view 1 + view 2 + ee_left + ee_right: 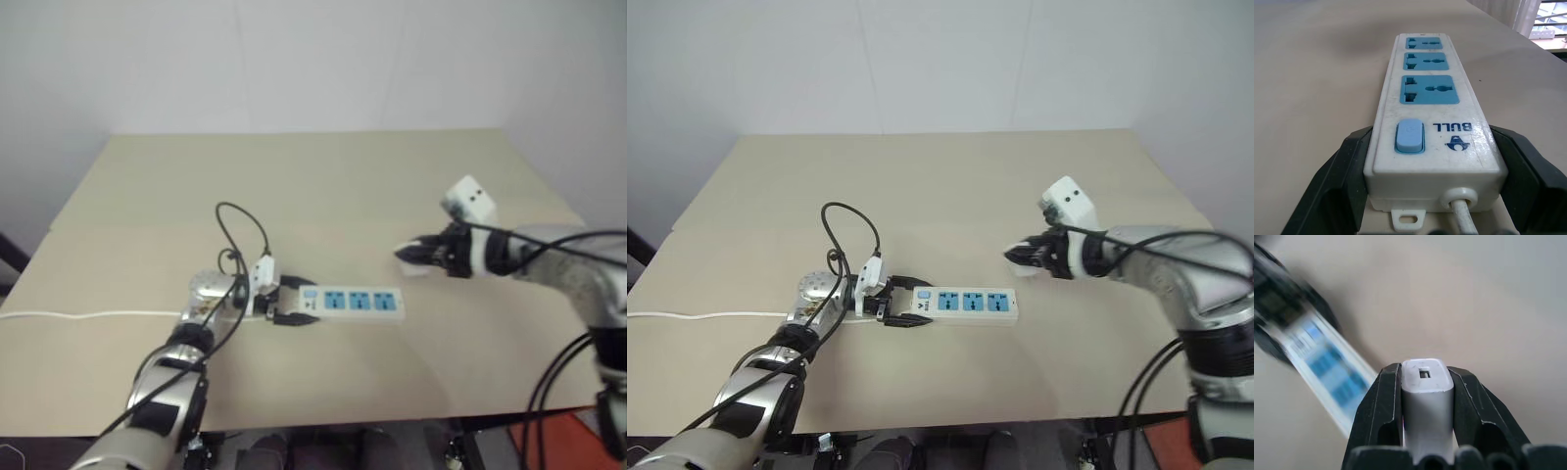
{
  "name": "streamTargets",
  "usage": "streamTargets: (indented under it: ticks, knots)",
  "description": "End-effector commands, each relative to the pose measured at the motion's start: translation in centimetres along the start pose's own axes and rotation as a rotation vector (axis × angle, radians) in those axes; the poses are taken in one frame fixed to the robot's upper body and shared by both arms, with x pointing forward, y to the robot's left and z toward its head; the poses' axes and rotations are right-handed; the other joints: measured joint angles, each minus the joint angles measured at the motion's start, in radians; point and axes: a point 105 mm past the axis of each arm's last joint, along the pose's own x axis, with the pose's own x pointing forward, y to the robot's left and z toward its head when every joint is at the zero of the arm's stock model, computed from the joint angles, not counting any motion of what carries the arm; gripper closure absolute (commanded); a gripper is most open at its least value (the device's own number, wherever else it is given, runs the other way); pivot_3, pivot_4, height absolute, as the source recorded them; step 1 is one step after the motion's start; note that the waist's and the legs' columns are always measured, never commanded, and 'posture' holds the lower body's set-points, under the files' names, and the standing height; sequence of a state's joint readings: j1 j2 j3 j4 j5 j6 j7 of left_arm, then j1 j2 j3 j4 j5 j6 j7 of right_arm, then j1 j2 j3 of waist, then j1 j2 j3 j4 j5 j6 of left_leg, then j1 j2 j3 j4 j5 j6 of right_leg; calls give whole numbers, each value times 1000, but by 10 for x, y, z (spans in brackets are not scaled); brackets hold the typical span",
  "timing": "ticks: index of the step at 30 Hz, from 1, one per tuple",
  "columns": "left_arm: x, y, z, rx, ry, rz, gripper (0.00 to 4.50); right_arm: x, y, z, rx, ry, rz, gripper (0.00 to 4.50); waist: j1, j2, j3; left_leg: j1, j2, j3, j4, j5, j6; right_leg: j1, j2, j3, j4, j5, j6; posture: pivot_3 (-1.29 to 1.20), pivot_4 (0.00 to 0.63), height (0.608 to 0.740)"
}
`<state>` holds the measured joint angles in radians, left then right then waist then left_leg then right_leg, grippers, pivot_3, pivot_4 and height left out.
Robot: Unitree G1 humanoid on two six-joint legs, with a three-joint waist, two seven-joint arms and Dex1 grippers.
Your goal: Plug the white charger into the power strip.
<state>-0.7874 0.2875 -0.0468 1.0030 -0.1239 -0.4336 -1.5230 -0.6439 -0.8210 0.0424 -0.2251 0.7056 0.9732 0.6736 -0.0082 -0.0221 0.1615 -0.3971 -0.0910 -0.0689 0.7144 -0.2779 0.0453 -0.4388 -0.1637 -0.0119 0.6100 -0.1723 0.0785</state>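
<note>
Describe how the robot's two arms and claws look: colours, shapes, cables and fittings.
Both arms are silver-grey metal with black joint bands and loose black cables looping alongside. Each ends in a claw of two black, wedge-shaped fingers: left claw, right claw. A small white box with dark dots sits atop the right wrist.

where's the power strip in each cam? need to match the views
Left eye: power strip lies low of centre on the table, its switch end in the left claw.
Right eye: power strip same spot, slightly further left.
Left wrist: fills the centre, running away from the camera, cord end nearest.
Right wrist: blurred, at the left edge, behind the white charger.
Shared landmark: the three blue sockets.
</note>
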Motion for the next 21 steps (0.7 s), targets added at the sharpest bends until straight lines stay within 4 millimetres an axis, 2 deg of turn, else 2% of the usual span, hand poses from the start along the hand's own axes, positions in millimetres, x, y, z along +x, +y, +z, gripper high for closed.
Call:
streamTargets:
  ticks: [1,7,13,21]
  knots:
    - [-2,-1,-2,11,41,-12,1240,7,14,24,-69,-242,101,3377,-4,0,0,0,0,0,0,0,0,0,0,0,0,0,0,0,150,740]
    - [-2,-2,-3,-1,39,4,1240,27,25,20,-1,-368,334,3377,-6,0,0,0,0,0,0,0,0,0,1,0,0,0,0,0,150,740]
    - [-2,-5,-3,-14,29,19,1240,53,19,2,-15,-436,366,3377,-11,0,0,3,0,0,-1,0,0,1,1,0,0,0,0,0,150,740]
    - [-2,-6,-3,-19,32,34,1240,75,38,-13,39,-533,520,3377,-10,1,0,3,0,0,-1,1,-1,0,1,1,1,0,0,0,150,740]
